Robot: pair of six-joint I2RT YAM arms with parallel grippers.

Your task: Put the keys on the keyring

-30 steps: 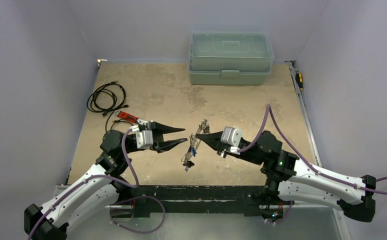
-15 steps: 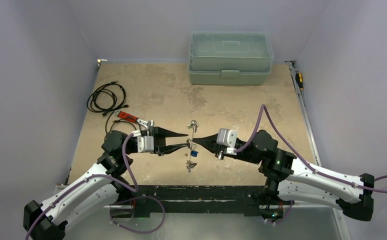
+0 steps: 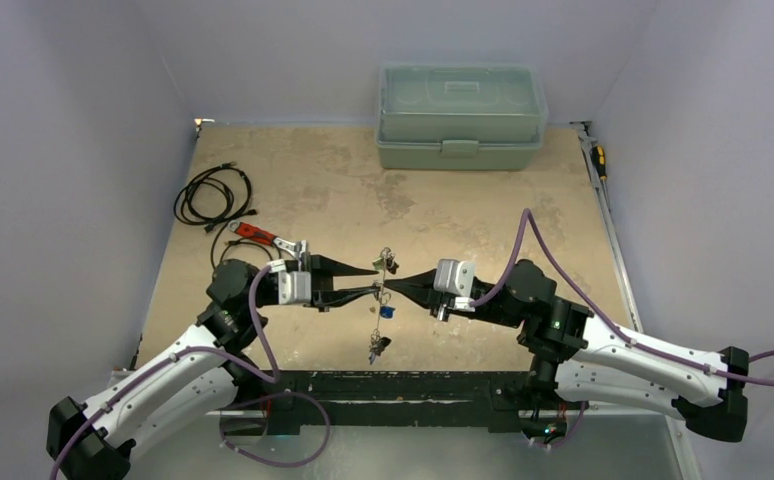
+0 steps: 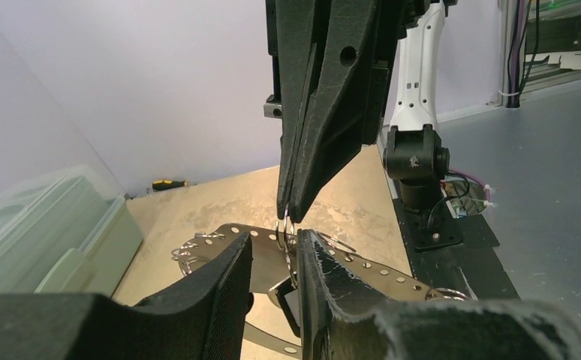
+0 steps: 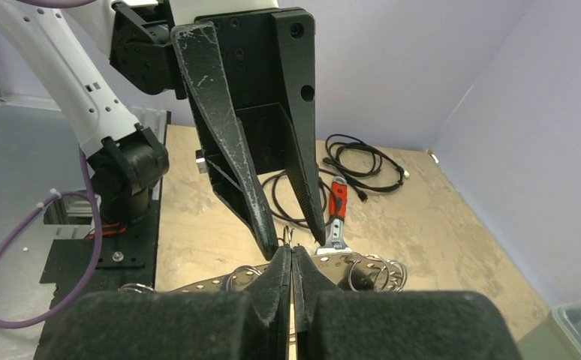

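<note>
Right end effector (image 3: pixel 391 291) clamped shut on keyring (image 3: pixel 384 289) above desk; left end effector (image 3: pixel 375 279) part-open, fingers straddling it; keys (image 3: pixel 375 346) dangle below tips.

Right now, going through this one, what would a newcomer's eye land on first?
Two black tools meet tip to tip above the middle of the table. The right tool is pinched shut on the keyring, from which the keys dangle, and the left tool faces it with its jaws apart. Behind them, a pale green lidded box sits at the far edge.
</note>
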